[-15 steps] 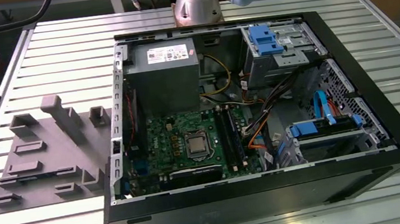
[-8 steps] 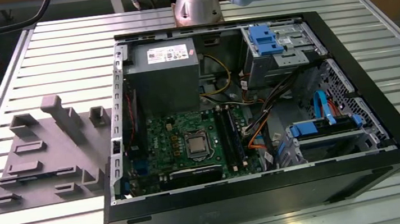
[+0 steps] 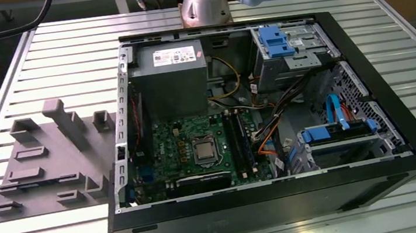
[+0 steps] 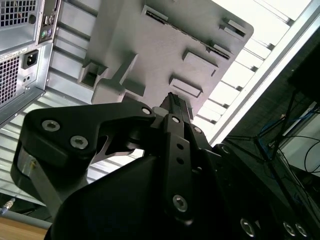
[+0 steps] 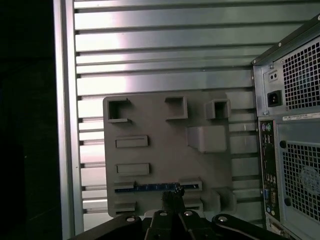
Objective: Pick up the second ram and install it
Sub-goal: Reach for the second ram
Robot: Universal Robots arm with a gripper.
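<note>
Gripper (image 5: 172,196) fingers together, nothing held, tips well away from ram (image 5: 155,187) lying in grey tray (image 5: 160,150) slot; white sticker (image 3: 173,56) on PSU (image 3: 169,88), print unreadable.

Light grey moulded plastic tray (image 5: 165,150) is plain and uniform. Thin flat dark memory stick (image 5: 155,187) shows blue flecks. Silver ribbed metal table (image 3: 67,50) is striped with parallel slats. Black metal computer case (image 3: 281,205) has a perforated grey rear. Green circuit board (image 3: 188,148), blue plastic drive brackets (image 3: 274,41), orange cables (image 3: 267,139). Matte black gripper (image 4: 172,99) has silver screw heads.
</note>
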